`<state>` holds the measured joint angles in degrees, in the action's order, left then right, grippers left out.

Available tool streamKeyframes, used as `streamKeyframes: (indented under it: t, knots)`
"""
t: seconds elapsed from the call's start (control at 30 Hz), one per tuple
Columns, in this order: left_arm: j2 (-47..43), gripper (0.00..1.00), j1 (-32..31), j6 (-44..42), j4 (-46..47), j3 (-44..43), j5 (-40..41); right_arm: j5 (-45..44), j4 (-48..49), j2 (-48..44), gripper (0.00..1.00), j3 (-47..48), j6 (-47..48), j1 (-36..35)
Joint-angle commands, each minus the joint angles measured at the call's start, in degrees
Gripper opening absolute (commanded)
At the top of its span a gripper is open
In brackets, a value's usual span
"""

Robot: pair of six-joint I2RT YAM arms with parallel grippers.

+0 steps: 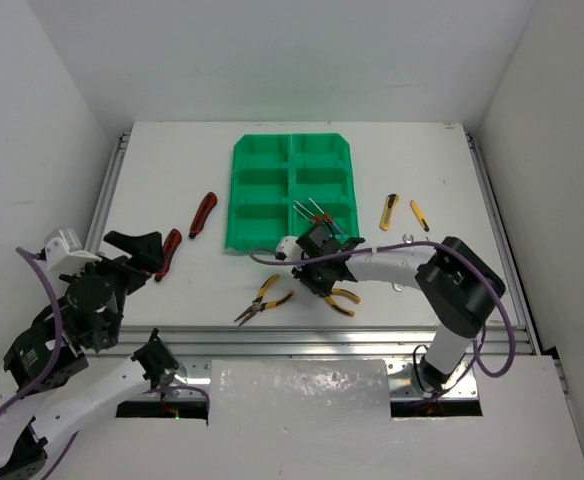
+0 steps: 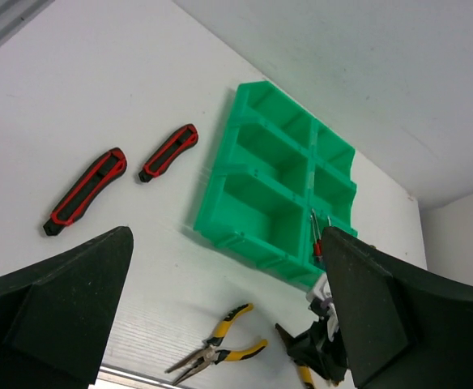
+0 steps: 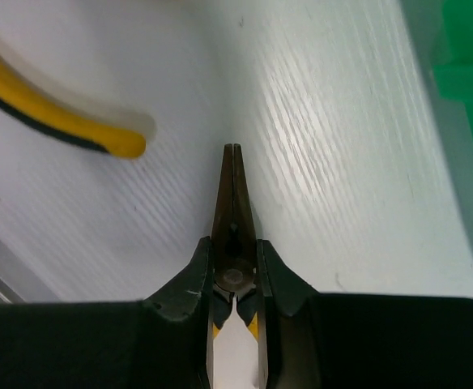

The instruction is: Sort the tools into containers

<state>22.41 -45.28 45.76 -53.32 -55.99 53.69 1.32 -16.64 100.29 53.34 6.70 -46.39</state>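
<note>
The green tray [image 1: 238, 196] stands at mid-table, and screwdrivers [image 1: 317, 212] lie in its near right bin. My right gripper [image 1: 318, 276] is shut on yellow-handled pliers [image 1: 344, 300] just in front of the tray. In the right wrist view its fingertips [image 3: 194, 279] clamp the pliers' pivot and the closed nose [image 3: 233, 194] points forward, low over the table. A second pair of pliers [image 1: 264, 300] lies to its left. My left gripper [image 1: 134, 250] is open and empty at the table's left. Two red-and-black knives [image 1: 203, 214] [image 1: 170, 252] lie near it.
Two yellow-black utility knives [image 1: 388, 211] [image 1: 419, 215] lie right of the tray, with a small silver wrench [image 1: 405, 238] in front of them. The left wrist view shows the tray [image 2: 253, 203], both red-black knives [image 2: 87, 190] [image 2: 169, 151] and the loose pliers [image 2: 216, 348].
</note>
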Motion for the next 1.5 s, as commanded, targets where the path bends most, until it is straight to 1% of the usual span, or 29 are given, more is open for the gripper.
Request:
streamKeyframes:
  t: [0.0, 0.2, 0.3, 0.4, 0.5, 0.57, 0.6, 0.63, 0.67, 0.7, 0.73, 0.8, 0.83, 0.87, 0.9, 0.93, 0.97, 1.0, 1.03, 1.07, 1.13, 1.17, 1.27, 1.3, 1.37, 1.4, 1.43, 1.47]
  knots:
    - [-1.14, 1.0, 0.19, 0.65, 0.85, 0.88, 1.5, -1.23, 5.82, -6.76, 0.0, -2.88, -0.63, -0.28]
    - [1.22, 1.0, 0.28, 0.39, 1.2, 1.23, 0.8, -3.08, 13.81, -15.81, 0.0, -7.54, -0.28, -0.02]
    - [2.81, 1.0, 0.19, 0.21, 1.29, 1.14, 0.62, -3.87, 16.11, -18.63, 0.0, -9.48, -0.2, 0.42]
    - [3.34, 1.0, 0.19, -0.14, 1.55, 1.23, 0.45, -5.36, 21.99, -22.32, 0.0, -11.77, 0.16, 1.04]
    - [3.07, 1.0, 0.28, -0.49, 2.08, 1.49, 0.19, -6.68, 23.76, -24.88, 0.0, -11.6, 0.77, 2.18]
    - [2.72, 1.0, 0.28, -0.76, 2.52, 1.76, 0.01, -5.72, 23.68, -25.58, 0.0, -9.06, 2.17, 4.63]
    - [2.72, 1.0, 0.19, -0.84, 2.61, 1.93, -0.16, -3.8, 22.89, -25.32, 0.0, -7.48, 2.87, 5.95]
    - [2.9, 1.0, 0.19, -1.28, 2.96, 2.02, -0.43, -2.39, 22.01, -24.01, 0.0, -3.55, 4.36, 8.75]
    - [3.16, 1.0, 0.28, -1.28, 3.05, 2.11, -0.69, 0.06, 20.7, -22.96, 0.0, -1.51, 5.07, 10.08]
    - [3.34, 1.0, 0.19, -1.37, 3.13, 2.11, -0.87, 1.91, 19.99, -20.25, 0.0, 2.86, 5.86, 11.75]
    - [3.6, 1.0, 0.19, -1.46, 3.31, 2.2, -1.04, 3.5, 19.2, -18.48, 0.0, 5.26, 7.78, 14.29]
    - [4.56, 1.0, 0.28, -1.64, 3.4, 2.2, -1.31, 6.22, 18.49, -14.7, 0.0, 9.48, 10.51, 16.15]
    - [4.74, 1.0, 0.28, -1.9, 3.49, 2.28, -1.48, 7.02, 18.23, -10.33, 0.0, 13.94, 13.49, 17.55]
    - [5.0, 1.0, 0.28, -2.07, 3.57, 2.29, -1.57, 7.2, 17.53, -7.94, 0.0, 16.24, 14.82, 18.0]
    - [5.44, 1.0, 0.28, -2.6, 4.1, 2.46, -1.92, 8.16, 17.17, -5.57, 0.0, 21.14, 16.14, 18.61]
    - [5.53, 1.0, 0.28, -3.04, 4.36, 2.55, -2.27, 8.08, 16.91, -3.02, 0.0, 24.06, 17.72, 19.14]
    - [5.71, 1.0, 0.28, -3.65, 4.8, 2.72, -2.62, 8.34, 15.08, 2.14, 0.0, 26.79, 18.43, 20.28]
    - [5.71, 1.0, 0.28, -4.27, 6.2, 2.99, -3.67, 8.95, 14.11, 4.63, 0.0, 29.77, 19.13, 20.81]
    - [5.8, 1.0, 0.28, -5.75, 6.91, 3.51, -4.38, 10.27, 13.49, 7.0, 0.0, 34.94, 20.79, 21.77]
    - [6.06, 1.0, 0.28, -6.38, 7.44, 3.78, -5.08, 10.8, 13.31, 11.2, 0.0, 36.99, 21.77, 22.04]
    - [6.24, 1.0, 0.28, -8.22, 9.28, 4.48, -7.02, 12.73, 13.66, 14.74, 0.0, 42.26, 23.52, 22.83]
    - [6.67, 1.0, 0.28, -9.1, 10.16, 4.66, -7.8, 13.87, 13.22, 17.98, 0.0, 45.68, 23.88, 23.1]
    - [8.25, 1.0, 0.45, -9.37, 9.91, 4.4, -7.9, 14.67, 10.23, 22.91, 0.0, 50.71, 24.33, 23.28]
    - [8.61, 1.0, 0.54, -9.37, 9.9, 4.31, -7.99, 14.67, 10.32, 23.28, 0.07, 50.55, 23.89, 23.28]
    - [9.22, 1.0, 0.63, -9.46, 9.9, 4.22, -8.16, 14.85, 10.93, 22.76, 0.17, 49.06, 23.71, 23.28]
    - [9.31, 1.0, 0.72, -9.55, 10.08, 4.31, -8.34, 14.94, 10.93, 22.23, 0.25, 48.53, 23.62, 23.28]
    - [9.4, 1.0, 0.89, -9.72, 10.25, 4.31, -8.34, 14.94, 10.84, 21.45, 0.48, 47.91, 23.54, 23.28]
    - [9.4, 1.0, 0.89, -9.81, 10.51, 4.39, -8.6, 14.24, 10.84, 20.57, 0.56, 47.39, 23.45, 23.28]
